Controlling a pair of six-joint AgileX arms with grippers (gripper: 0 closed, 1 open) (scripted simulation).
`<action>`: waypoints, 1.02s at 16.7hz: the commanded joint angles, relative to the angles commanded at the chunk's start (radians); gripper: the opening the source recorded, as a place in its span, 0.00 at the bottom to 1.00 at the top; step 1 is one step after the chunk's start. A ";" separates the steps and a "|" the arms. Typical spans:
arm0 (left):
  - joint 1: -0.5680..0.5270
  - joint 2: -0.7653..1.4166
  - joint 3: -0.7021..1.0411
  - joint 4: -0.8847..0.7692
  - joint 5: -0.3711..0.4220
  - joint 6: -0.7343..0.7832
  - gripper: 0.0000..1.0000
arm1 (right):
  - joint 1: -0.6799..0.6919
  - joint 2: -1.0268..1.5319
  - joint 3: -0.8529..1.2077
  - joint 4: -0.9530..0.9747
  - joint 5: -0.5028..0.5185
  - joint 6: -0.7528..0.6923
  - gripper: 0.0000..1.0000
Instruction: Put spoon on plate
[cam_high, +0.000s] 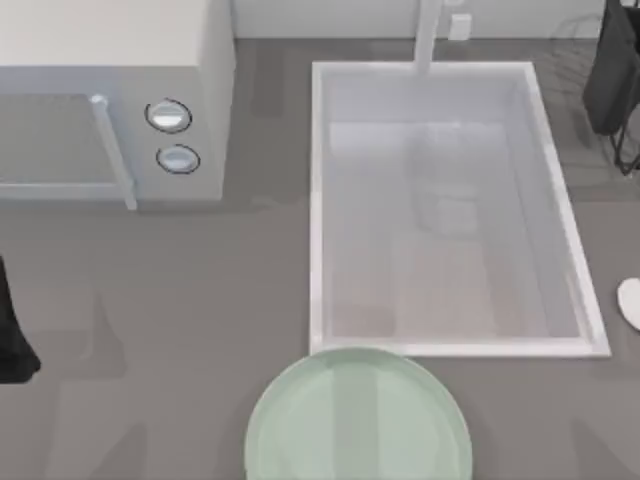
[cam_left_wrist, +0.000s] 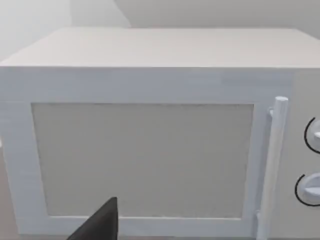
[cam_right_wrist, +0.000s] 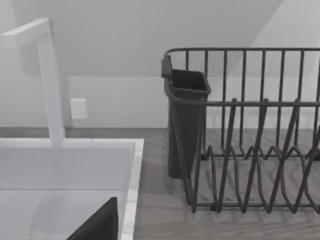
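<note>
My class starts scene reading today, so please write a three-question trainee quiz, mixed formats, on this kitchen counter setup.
1. True or false: the plate lies inside the sink.
2. Multiple choice: the microwave stands on which side of the sink in the top view? A) left B) right C) in front
3. Short answer: in the right wrist view, what hangs at the end of the dish rack nearest the faucet?

Key
1. False; it lies on the counter in front of the sink.
2. A
3. A dark cutlery holder.
</note>
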 joint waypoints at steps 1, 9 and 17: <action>0.000 0.000 0.000 0.000 0.000 0.000 1.00 | 0.000 0.000 0.000 0.000 0.000 0.000 1.00; 0.000 0.000 0.000 0.000 0.000 0.000 1.00 | -0.007 0.299 0.227 -0.234 0.001 -0.059 1.00; 0.000 0.000 0.000 0.000 0.000 0.000 1.00 | -0.018 1.042 0.659 -0.724 -0.003 -0.173 1.00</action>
